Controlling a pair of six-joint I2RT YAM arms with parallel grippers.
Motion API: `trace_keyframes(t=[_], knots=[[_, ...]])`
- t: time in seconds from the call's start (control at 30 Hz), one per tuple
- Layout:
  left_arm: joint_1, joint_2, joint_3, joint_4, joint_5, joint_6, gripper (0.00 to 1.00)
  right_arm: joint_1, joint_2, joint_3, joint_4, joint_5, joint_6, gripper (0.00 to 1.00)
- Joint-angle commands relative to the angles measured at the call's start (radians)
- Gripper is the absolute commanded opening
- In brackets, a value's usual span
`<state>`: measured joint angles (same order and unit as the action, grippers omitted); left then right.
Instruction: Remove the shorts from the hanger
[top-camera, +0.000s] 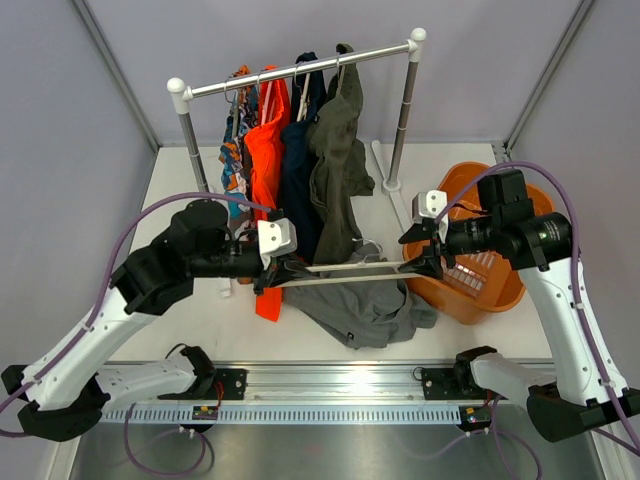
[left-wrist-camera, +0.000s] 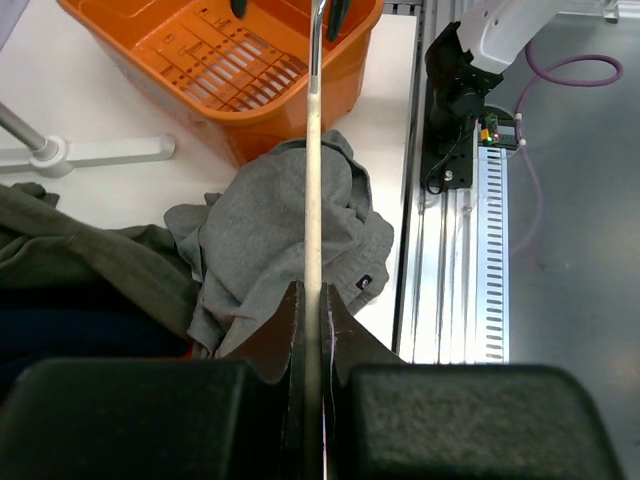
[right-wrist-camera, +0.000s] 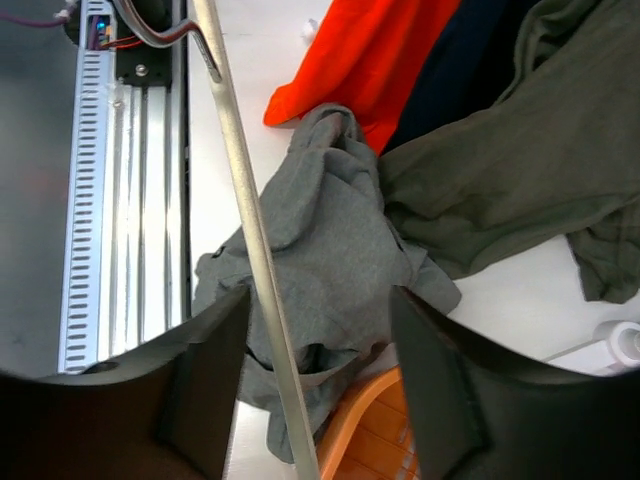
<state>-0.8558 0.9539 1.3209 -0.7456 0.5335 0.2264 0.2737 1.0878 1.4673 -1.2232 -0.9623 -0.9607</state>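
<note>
A pale hanger (top-camera: 340, 271) is held level above the table between my two grippers. My left gripper (top-camera: 272, 272) (left-wrist-camera: 313, 292) is shut on one end of its bar (left-wrist-camera: 314, 180). At the other end my right gripper (top-camera: 420, 262) (right-wrist-camera: 320, 300) stands open, the bar (right-wrist-camera: 255, 250) passing between its fingers close to the left one. Below the bar, the mid-grey shorts (top-camera: 365, 305) (left-wrist-camera: 270, 230) (right-wrist-camera: 330, 240) lie crumpled on the table, their dark label (left-wrist-camera: 365, 283) showing. The olive-green shorts (top-camera: 338, 150) (right-wrist-camera: 500, 180) hang from the rack, their lower end trailing onto the table.
A white clothes rack (top-camera: 300, 72) stands at the back with an orange garment (top-camera: 267, 150), a navy one (top-camera: 298, 170) and a patterned one. An orange basket (top-camera: 480, 285) (left-wrist-camera: 230, 60) sits at the right, next to the grey shorts. A metal rail (top-camera: 330, 385) runs along the near edge.
</note>
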Motion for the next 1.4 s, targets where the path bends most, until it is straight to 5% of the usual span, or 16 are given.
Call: trace_keyframes(t=[0.0,0.07,0.2,0.3,0.47,0.57,0.67,0.73,0.9,1.1,1.37], knots=[[0.008,0.019,0.041,0.095,0.066,0.031,0.00,0.024,0.015,-0.001,-0.090,-0.021,-0.082,0.58],[0.017,0.031,0.052,0.101,0.075,0.036,0.00,0.024,0.018,-0.013,-0.113,-0.026,-0.108,0.52],[0.034,0.046,0.040,0.144,0.079,0.025,0.00,0.025,0.001,-0.022,-0.116,-0.033,-0.099,0.16],[0.040,0.045,0.012,0.204,0.031,-0.005,0.00,0.024,-0.031,-0.025,-0.122,-0.033,-0.099,0.04],[0.044,0.000,-0.058,0.383,-0.099,-0.051,0.37,0.022,-0.123,-0.090,-0.101,-0.020,-0.090,0.00],[0.044,-0.029,-0.084,0.475,-0.187,-0.073,0.81,-0.010,-0.181,-0.133,-0.085,0.002,-0.063,0.00],[0.044,-0.052,-0.063,0.493,-0.297,-0.085,0.97,-0.085,-0.252,-0.162,-0.088,-0.013,-0.038,0.00],[0.044,-0.061,-0.039,0.462,-0.391,-0.081,0.99,-0.171,-0.313,-0.191,-0.075,-0.027,-0.027,0.00],[0.044,-0.109,-0.077,0.420,-0.564,-0.117,0.99,-0.226,-0.422,-0.272,0.287,0.127,0.454,0.00],[0.044,-0.171,-0.187,0.405,-0.581,-0.165,0.99,-0.225,-0.447,-0.246,0.551,0.373,0.865,0.00],[0.044,-0.264,-0.347,0.453,-0.612,-0.275,0.99,-0.219,-0.149,-0.067,0.584,0.612,1.036,0.00]])
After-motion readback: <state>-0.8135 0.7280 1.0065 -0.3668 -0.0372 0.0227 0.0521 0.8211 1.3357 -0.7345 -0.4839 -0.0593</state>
